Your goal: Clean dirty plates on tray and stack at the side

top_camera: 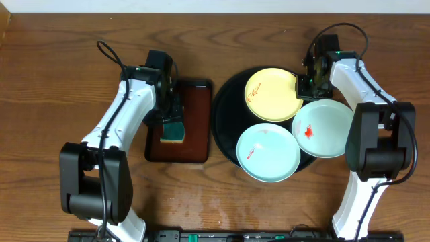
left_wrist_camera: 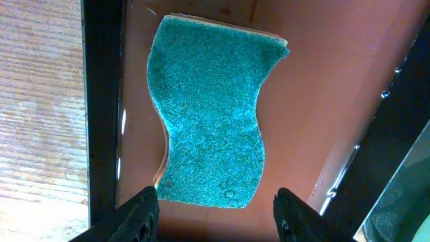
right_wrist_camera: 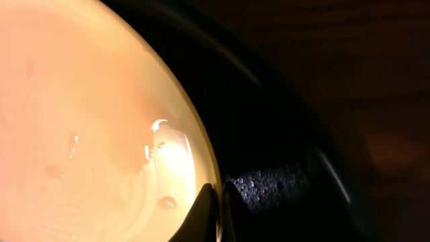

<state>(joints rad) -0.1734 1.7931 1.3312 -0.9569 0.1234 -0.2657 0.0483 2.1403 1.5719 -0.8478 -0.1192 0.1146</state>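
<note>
The round black tray (top_camera: 228, 107) holds three plates: a pale yellow plate (top_camera: 269, 94) at the back, a mint-white plate (top_camera: 267, 152) at the front, and a mint-white plate (top_camera: 322, 129) with a red smear overhanging the right rim. My right gripper (top_camera: 300, 86) is shut on the yellow plate's right rim (right_wrist_camera: 201, 154); one finger lies inside the rim, one outside (right_wrist_camera: 216, 193). My left gripper (top_camera: 173, 111) is open above a teal sponge (left_wrist_camera: 208, 111), its fingertips (left_wrist_camera: 216, 205) straddling the sponge's near end.
The sponge (top_camera: 175, 129) lies on a rectangular dark brown tray (top_camera: 195, 144), left of the black tray. Bare wood tabletop (top_camera: 54, 87) extends to the far left and along the front. The black tray's rim (left_wrist_camera: 396, 101) shows at the right of the left wrist view.
</note>
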